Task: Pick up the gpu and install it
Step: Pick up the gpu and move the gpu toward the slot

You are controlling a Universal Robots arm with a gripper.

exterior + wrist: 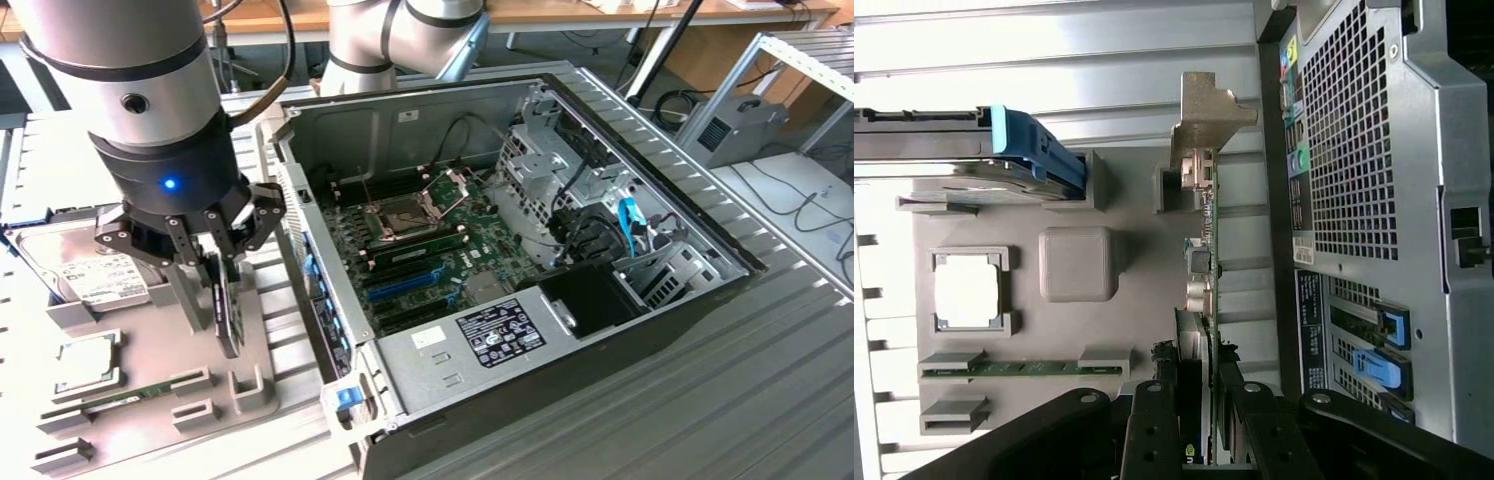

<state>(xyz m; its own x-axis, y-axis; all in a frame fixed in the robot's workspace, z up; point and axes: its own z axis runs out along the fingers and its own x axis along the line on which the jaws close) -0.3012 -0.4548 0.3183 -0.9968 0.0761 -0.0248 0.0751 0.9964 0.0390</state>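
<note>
The gpu [228,315] stands on edge, a thin dark card over the grey fixture tray [147,420] at the exterior view's left. My gripper [214,278] comes straight down on it and is shut on its upper edge. The wrist view looks along the gpu [1201,250] edge-on, with its silver end bracket [1209,105] at the far end. My gripper [1199,435] holds it with one black finger [1154,425] pressed on each side. I cannot tell whether the card still rests in its tray slot.
The open computer case [667,300] lies to the exterior view's right of the tray, with its motherboard and a blue slot [400,285] exposed. On the tray lie a hard drive [94,275], a CPU [87,362] and a RAM stick [134,396]. The case's perforated rear [1374,150] is close beside the card.
</note>
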